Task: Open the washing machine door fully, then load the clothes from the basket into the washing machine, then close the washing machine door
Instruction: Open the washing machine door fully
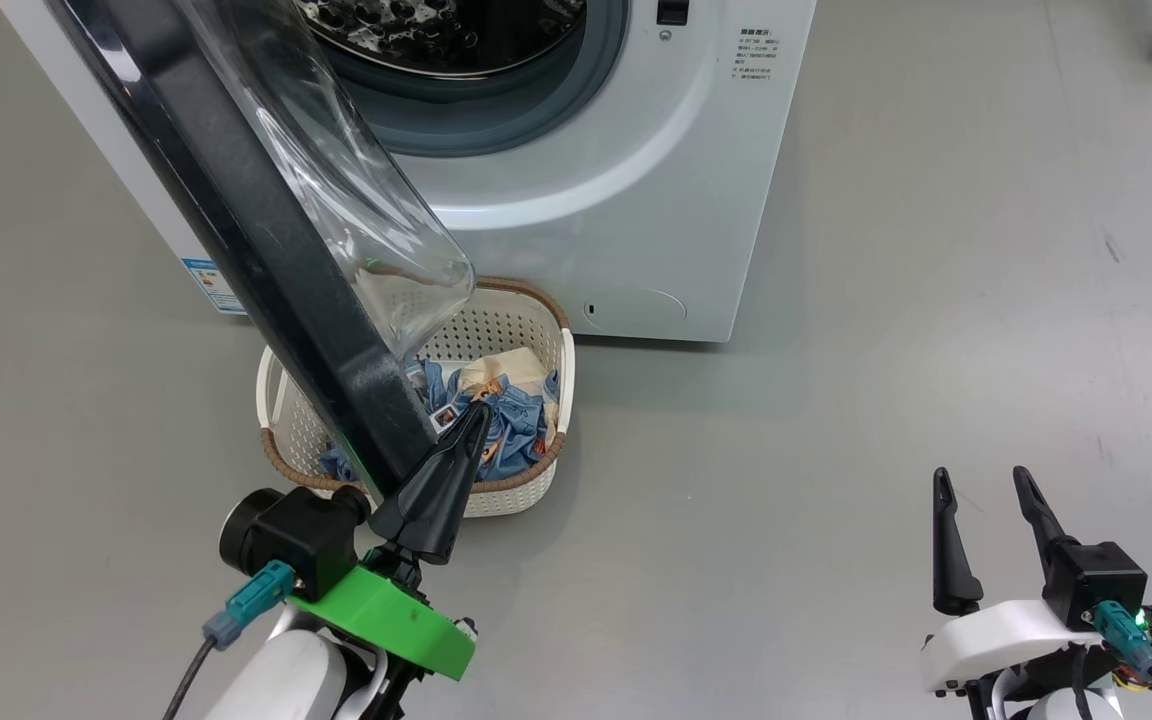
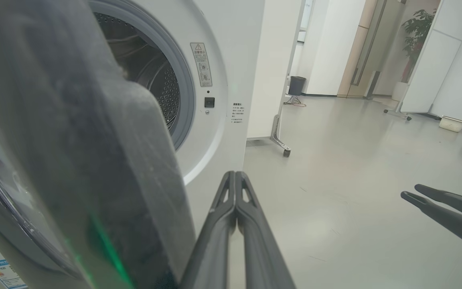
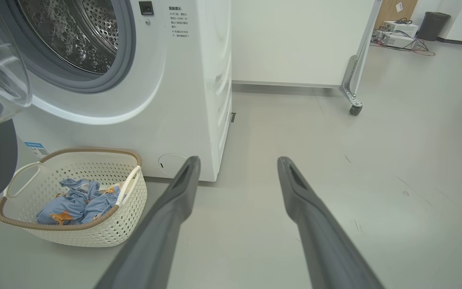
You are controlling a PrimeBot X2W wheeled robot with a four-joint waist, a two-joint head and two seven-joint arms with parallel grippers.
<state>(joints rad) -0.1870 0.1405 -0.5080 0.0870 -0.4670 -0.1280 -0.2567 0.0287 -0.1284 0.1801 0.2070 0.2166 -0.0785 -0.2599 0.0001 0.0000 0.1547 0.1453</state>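
The white washing machine [image 1: 626,190] stands with its steel drum exposed [image 3: 74,36]. Its door [image 1: 266,240], black-rimmed with a bulging glass bowl, swings out toward me over the basket. My left gripper [image 1: 481,410] is shut, empty, its fingers pressed together right beside the door's black edge [image 2: 106,192]; whether they touch it I cannot tell. The cream perforated basket [image 1: 526,310] sits on the floor before the machine, holding light blue clothes [image 1: 511,420] with orange prints [image 3: 80,202]. My right gripper [image 1: 983,480] stands open at the lower right, well away from the machine.
Grey floor [image 1: 936,300] stretches to the right of the machine. A white partition on castors [image 3: 353,108] stands behind the machine. A dark bin [image 2: 296,85] and a small cream tub [image 2: 450,123] are farther back in the room.
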